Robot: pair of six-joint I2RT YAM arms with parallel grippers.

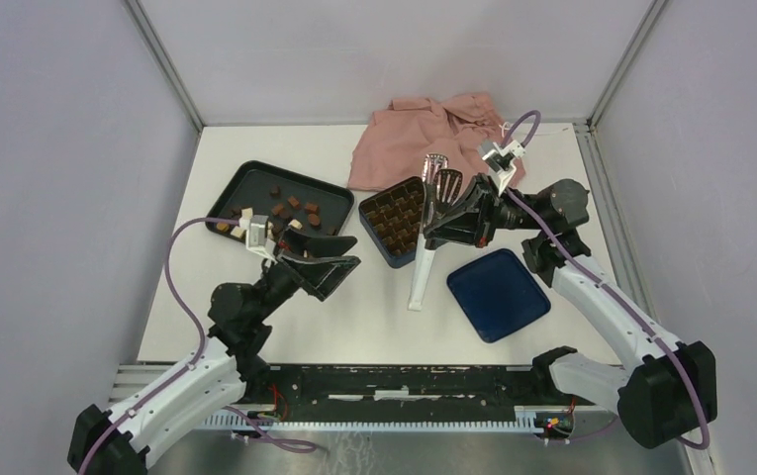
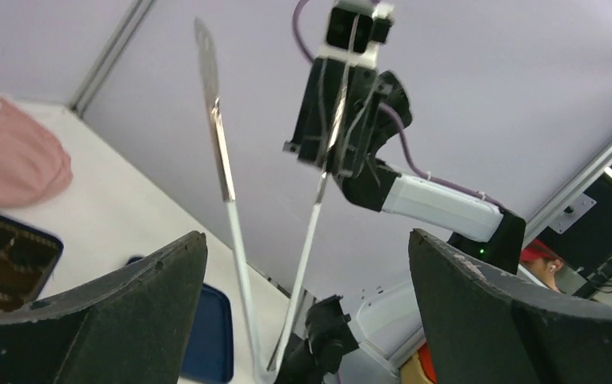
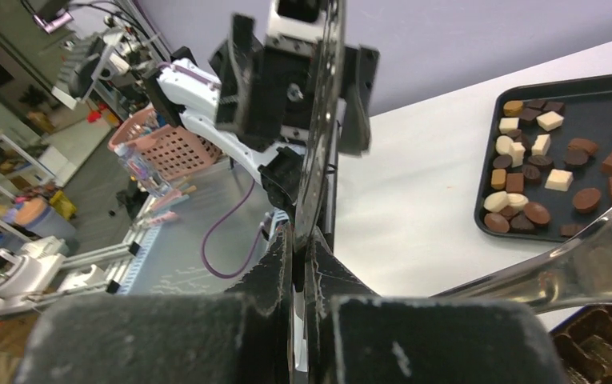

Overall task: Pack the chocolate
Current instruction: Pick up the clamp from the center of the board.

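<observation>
- My left gripper [image 1: 338, 260] stands wide apart.
- My right gripper [image 1: 435, 222] pinches the tongs [image 1: 421, 269], whose long axis runs six to twelve o'clock.
- Chocolates [image 1: 291, 209] lie scattered in the black tray [image 1: 255, 171] at ten o'clock.

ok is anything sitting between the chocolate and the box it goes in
Nothing visible lies between the chocolate and the open box. The tongs in the right gripper stand at the box's right side; the left gripper sits just near of the gap.

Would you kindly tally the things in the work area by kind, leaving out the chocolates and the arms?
Black tray: 1
Blue box: 1
Blue lid: 1
Tongs: 1
Pink cloth: 1
Total: 5
</observation>
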